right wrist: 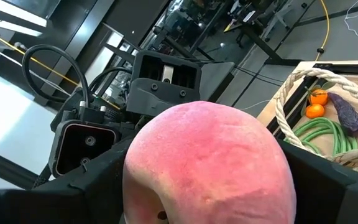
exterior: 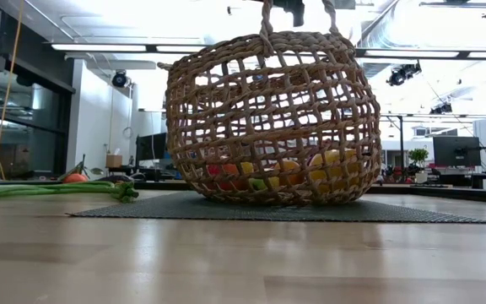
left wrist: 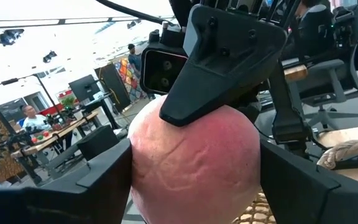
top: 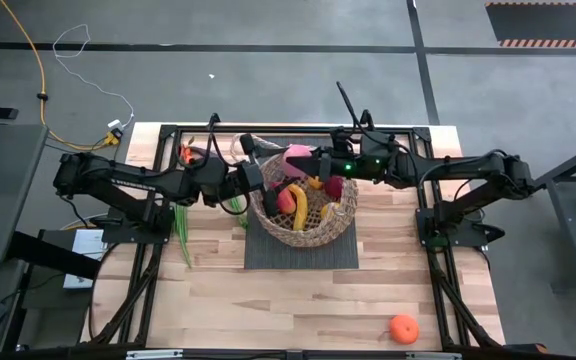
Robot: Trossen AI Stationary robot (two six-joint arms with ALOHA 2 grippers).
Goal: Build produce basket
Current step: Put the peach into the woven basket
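The tan wicker basket (top: 303, 215) (exterior: 264, 118) stands by its base on a dark mat and holds a yellow banana, a red pepper and other produce. Above its far rim, a pink fruit (top: 296, 156) (left wrist: 191, 162) (right wrist: 210, 155) sits between both grippers. My left gripper (top: 280, 166) (left wrist: 194, 186) reaches in from the table's left, my right gripper (top: 310, 158) (right wrist: 207, 186) from the right, and each is shut on the fruit. Long green beans (top: 181, 230) (exterior: 57, 189) lie on the table left of the basket. My left gripper pinches the pink fruit between its two fingers (left wrist: 98, 180), roughly level from the table's left, on the fruit's two sides (left wrist: 138, 168). The fruit is lifted clear above the basket's rim. My right gripper pinches the same fruit from the table's right, across the left gripper's hold. One finger (left wrist: 222, 68) lies over the fruit's top (left wrist: 197, 121). In its own wrist view its fingers (right wrist: 95, 180) stand against the fruit's flanks (right wrist: 135, 180).
An orange (top: 403, 328) lies near the table's near right corner. Small orange fruits (right wrist: 317, 102), a purple eggplant (right wrist: 347, 112) and more green beans (right wrist: 322, 134) lie at the far left, beyond the basket's rope handle (right wrist: 288, 93). The near half of the tabletop is bare wood.
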